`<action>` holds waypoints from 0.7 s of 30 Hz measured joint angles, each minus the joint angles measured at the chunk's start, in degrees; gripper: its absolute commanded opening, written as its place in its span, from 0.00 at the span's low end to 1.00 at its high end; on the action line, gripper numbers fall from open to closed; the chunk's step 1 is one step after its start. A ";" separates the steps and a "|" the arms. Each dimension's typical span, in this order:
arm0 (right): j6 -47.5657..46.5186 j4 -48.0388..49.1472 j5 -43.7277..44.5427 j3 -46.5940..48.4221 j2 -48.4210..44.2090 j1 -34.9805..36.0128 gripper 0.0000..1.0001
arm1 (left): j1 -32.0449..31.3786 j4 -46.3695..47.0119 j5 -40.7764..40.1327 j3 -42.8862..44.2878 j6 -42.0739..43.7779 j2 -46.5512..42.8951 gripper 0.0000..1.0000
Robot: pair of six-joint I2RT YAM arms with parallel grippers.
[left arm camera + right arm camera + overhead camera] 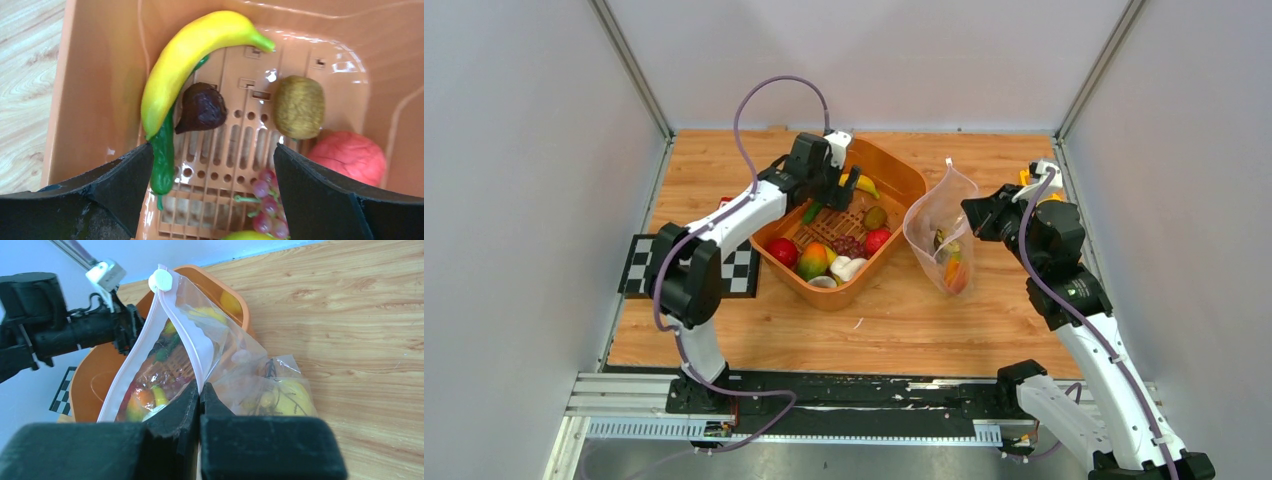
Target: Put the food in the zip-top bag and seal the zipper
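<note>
- While the left gripper [212, 150] hangs inside the orange basket [95, 85], its fingers [120, 185] are spread wide and grip nothing.
- The banana [190, 55] lies just past the finger nearer the basket wall, over a green pod [162, 160] on the basket floor.
- A dark nut [202, 107] sits ahead, between the fingers.
- The kiwi [299, 106] lies ahead of the other finger, with a red fruit [350, 157] and grapes [267, 197] beside it.
- The right gripper [200, 387] is pinched tight on the mouth edge of the zip-top bag [240, 375]. The zipper [185, 335] rises from its fingertips to a white slider [161, 279].
- Some food [280, 397] lies in the bag just beyond those fingertips.
</note>
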 measured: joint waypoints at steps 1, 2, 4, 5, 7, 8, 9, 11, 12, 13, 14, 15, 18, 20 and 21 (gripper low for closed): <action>0.00 -0.02 -0.04 0.00 0.02 0.00 0.00 | 0.42 0.02 0.11 0.59 0.37 1.29 0.95; 0.00 -0.02 -0.13 0.00 0.00 0.00 0.00 | 0.74 0.09 0.13 1.14 0.68 2.54 0.95; 0.00 -0.02 -0.28 0.00 0.00 0.00 0.00 | 1.36 0.74 -0.04 2.10 1.20 4.94 0.95; 0.00 -0.02 -0.37 0.00 0.00 0.00 0.00 | 1.55 1.49 -0.48 2.16 1.29 5.75 0.95; 0.00 -0.02 -0.44 0.00 0.00 0.00 0.00 | 1.73 2.34 -1.51 2.19 1.44 6.88 0.94; 0.00 -0.04 -0.48 0.00 0.00 0.00 0.00 | 1.70 2.67 -1.90 2.27 1.49 7.21 0.94; 0.00 -0.04 -0.50 0.00 0.00 0.00 0.00 | 1.66 3.08 -2.78 2.45 1.60 7.61 0.94; 0.00 -0.09 -0.55 0.00 0.00 0.00 0.00 | 1.55 3.72 -4.04 3.10 1.79 8.44 0.93; -0.02 -0.11 -0.55 0.00 0.00 0.00 0.00 | 1.53 4.39 -4.74 3.32 1.86 8.87 0.92; -0.02 -0.17 -0.57 0.00 0.00 0.00 0.00 | 1.49 4.52 -5.16 3.41 1.88 9.11 0.92; -0.02 -0.22 -0.57 0.00 0.00 0.00 0.00 | 1.42 4.57 -5.62 3.52 1.90 9.38 0.92; 0.00 -0.24 -0.57 0.00 0.00 0.00 0.00 | 1.36 4.68 -5.95 3.56 1.90 9.62 0.91; 0.00 -0.22 -0.68 0.00 0.00 0.00 0.00 | 1.27 5.22 -6.49 3.56 1.88 10.43 0.90; 0.00 -0.24 -0.96 0.00 0.00 0.00 0.00 | 1.25 5.84 -7.13 3.56 1.81 11.21 0.89; 0.00 -0.24 -1.01 0.00 0.00 0.00 0.00 | 1.25 6.03 -7.39 3.56 1.77 11.65 0.88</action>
